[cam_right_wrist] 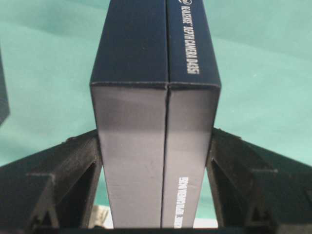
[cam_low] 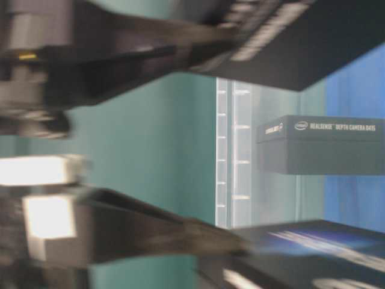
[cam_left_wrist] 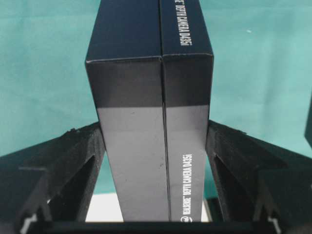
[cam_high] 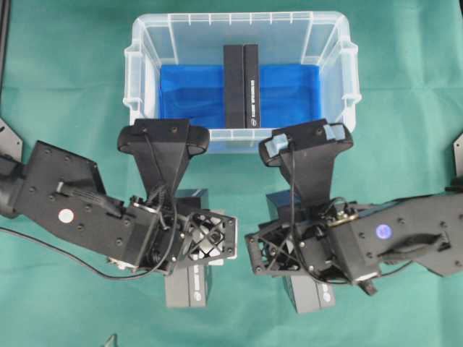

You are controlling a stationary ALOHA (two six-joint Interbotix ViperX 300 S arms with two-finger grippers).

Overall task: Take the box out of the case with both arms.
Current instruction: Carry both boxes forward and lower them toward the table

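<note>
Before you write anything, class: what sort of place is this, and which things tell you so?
Probably a robotics lab bench, not a home: two robot arms, left gripper and right gripper, over a green cloth, with a clear case and depth-camera boxes.

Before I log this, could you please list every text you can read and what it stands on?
"REALSENSE DEPTH CAMERA D435": side of the box in the case; the small logo mark to its left is Intel's.
"REALSENSE DEPTH CAMERA D435i": left gripper's box.
"REALSENSE DEPTH CAMERA D435i": right gripper's box.
The print in the overhead view is too small to read.
</note>
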